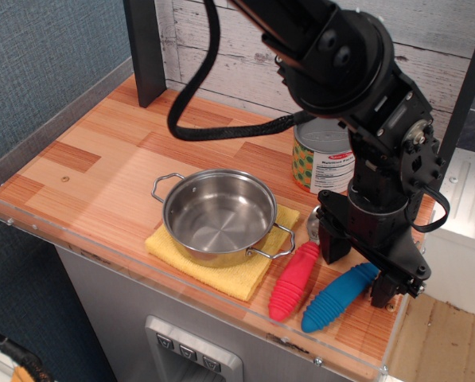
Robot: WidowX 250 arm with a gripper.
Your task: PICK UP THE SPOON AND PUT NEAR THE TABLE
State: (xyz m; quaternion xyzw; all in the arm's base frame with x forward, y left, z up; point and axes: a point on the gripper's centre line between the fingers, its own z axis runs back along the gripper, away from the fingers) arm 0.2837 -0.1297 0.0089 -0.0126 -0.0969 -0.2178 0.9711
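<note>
A wide stretch of bare table [94,151] lies open from 9 to 11 o'clock of the steel pot [219,216]. At 3 to 4 o'clock the ground is crowded: the red-handled utensil [294,280] and the spoon [338,297] lie side by side, a narrow gap between them. The tin can [325,151] stands at 2 o'clock, leaving the rear approach open.

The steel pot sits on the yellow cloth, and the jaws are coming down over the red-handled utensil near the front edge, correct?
Not quite. In the observation.image view the open jaws of the black gripper straddle the upper end of the ribbed blue-handled spoon, not the red-handled utensil beside it. The rest holds: the steel pot sits on the yellow cloth, near the front edge.
</note>
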